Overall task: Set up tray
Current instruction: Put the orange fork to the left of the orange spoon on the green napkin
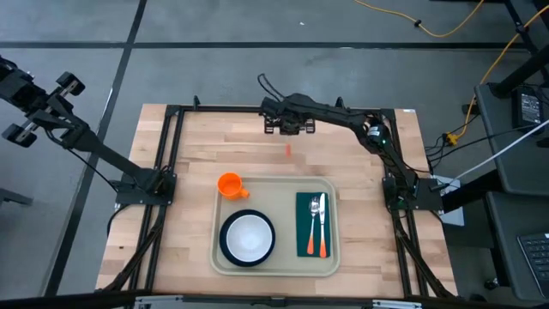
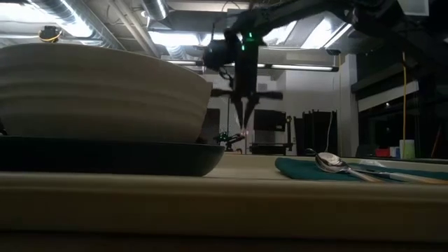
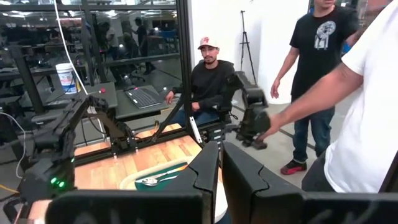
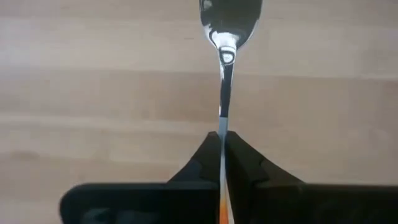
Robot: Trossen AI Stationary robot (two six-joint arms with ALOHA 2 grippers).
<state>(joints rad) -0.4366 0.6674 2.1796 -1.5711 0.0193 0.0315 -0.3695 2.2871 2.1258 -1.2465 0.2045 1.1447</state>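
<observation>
Overhead and table-level views, both on the tray (image 1: 276,262); two wrist close-ups.

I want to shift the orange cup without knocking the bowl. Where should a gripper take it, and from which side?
Probably from straight above, pinching the orange cup's wall on the side away from the bowl: it stands upright, mouth open, in the tray's far left corner.

Grey floor (image 1: 214,34) with dark seams and a yellow cable (image 1: 446,30) surrounds the wooden table (image 1: 206,146); ceiling strip lights (image 2: 175,38), glass partition (image 3: 124,37), desk with laptop (image 3: 144,96).
</observation>
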